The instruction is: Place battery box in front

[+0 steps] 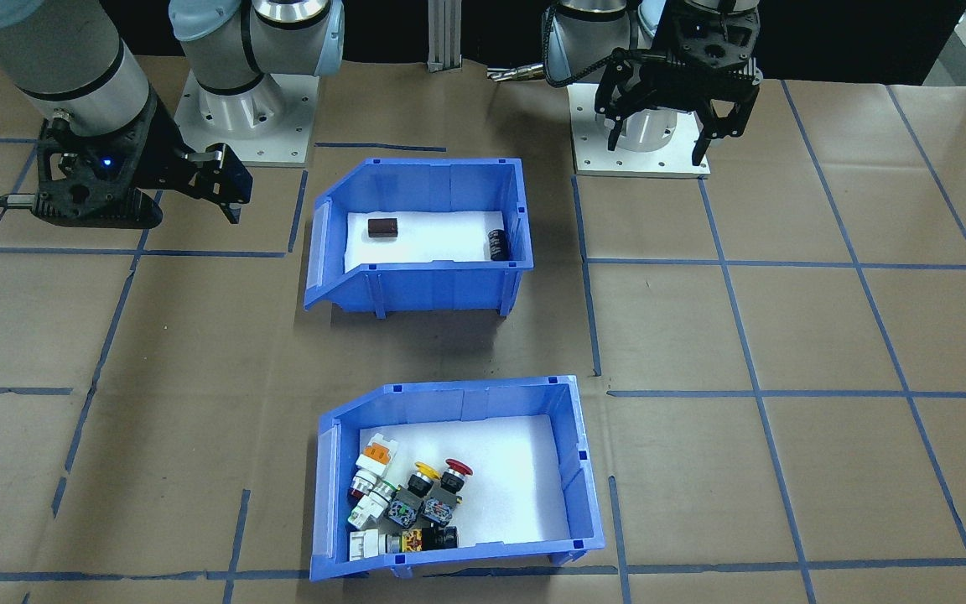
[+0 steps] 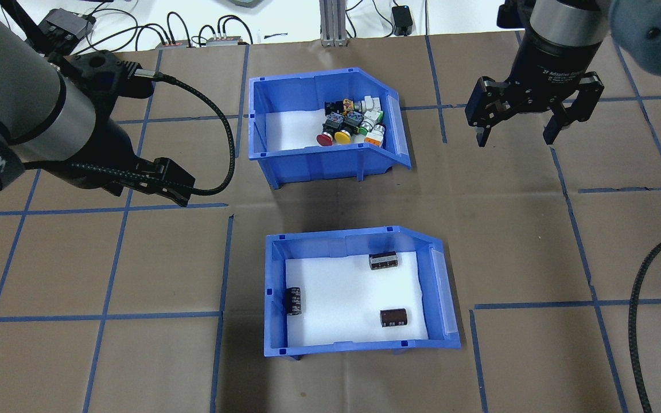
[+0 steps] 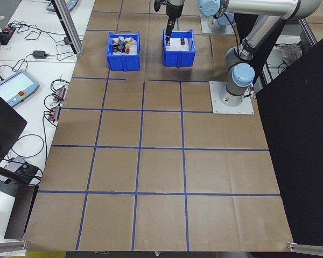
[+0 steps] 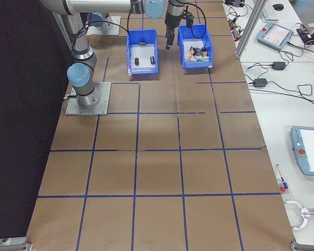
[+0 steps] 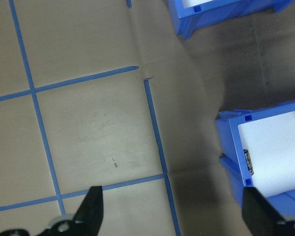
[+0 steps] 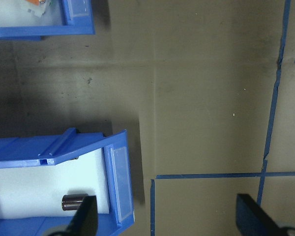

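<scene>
Cylinders (image 2: 384,261) in battery box (image 2: 359,344): three; switches (image 2: 353,117) perhaps ten.

I work in a robotics lab: my table (image 4: 157,172) is paper-covered with a blue tape grid (image 4: 136,151); teach pendants (image 4: 310,151) and cables (image 3: 59,91) line its side benches.

Both arms hang above the table, the left gripper (image 2: 161,182) and the right gripper (image 2: 518,135) empty with jaws spread wide.
</scene>
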Available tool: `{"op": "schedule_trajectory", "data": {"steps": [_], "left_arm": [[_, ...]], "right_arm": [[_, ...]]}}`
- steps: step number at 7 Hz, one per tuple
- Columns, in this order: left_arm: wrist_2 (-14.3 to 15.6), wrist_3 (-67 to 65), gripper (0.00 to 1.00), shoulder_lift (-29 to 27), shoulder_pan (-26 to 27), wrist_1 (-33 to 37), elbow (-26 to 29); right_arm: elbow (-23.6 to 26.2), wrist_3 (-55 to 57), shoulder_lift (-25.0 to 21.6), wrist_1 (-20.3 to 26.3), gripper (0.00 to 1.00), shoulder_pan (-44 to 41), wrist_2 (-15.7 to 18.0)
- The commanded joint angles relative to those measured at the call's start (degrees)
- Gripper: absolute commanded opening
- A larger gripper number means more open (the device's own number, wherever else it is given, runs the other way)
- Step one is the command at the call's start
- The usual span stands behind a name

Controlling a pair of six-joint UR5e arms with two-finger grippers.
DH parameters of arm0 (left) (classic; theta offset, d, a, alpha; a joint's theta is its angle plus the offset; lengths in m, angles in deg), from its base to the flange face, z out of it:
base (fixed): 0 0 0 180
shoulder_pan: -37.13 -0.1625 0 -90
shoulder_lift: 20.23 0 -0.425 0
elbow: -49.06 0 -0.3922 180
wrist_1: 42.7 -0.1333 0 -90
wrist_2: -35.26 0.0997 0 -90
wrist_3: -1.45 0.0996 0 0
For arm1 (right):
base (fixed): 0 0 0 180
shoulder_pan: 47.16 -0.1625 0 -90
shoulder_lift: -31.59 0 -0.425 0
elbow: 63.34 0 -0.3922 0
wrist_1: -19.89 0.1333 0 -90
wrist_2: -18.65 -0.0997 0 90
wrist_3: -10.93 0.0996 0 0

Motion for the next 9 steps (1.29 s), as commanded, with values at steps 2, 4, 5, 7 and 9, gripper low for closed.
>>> {"op": "schedule_trajectory", "data": {"steps": [2,4,5,7,9], "left_arm": [[0.00,0.00,1.00,-0.04,0.00,0.09,-0.01],[-0.09,0.00,1.00,-0.65,0.00,0.00,0.08],[0.00,0.00,1.00,-0.49,0.00,-0.44,0.08],[0.00,0.00,1.00,-0.05,0.09,-0.62,-0.01],[-0.26,-1.23,1.00,-0.05,0.09,-0.71,-0.18]], "right_arm": [[1.31,0.42,-1.20,-0.16,1.00,-0.05,0.03],[2.29,0.24,-1.47,-2.35,1.00,-0.05,0.03],[2.29,-0.11,-1.47,-2.45,1.00,-0.05,0.03],[1.42,-0.46,-1.12,-2.71,1.00,-0.05,3.78],[0.54,-7.61,1.06,-8.83,1.00,-0.83,4.43]]}}
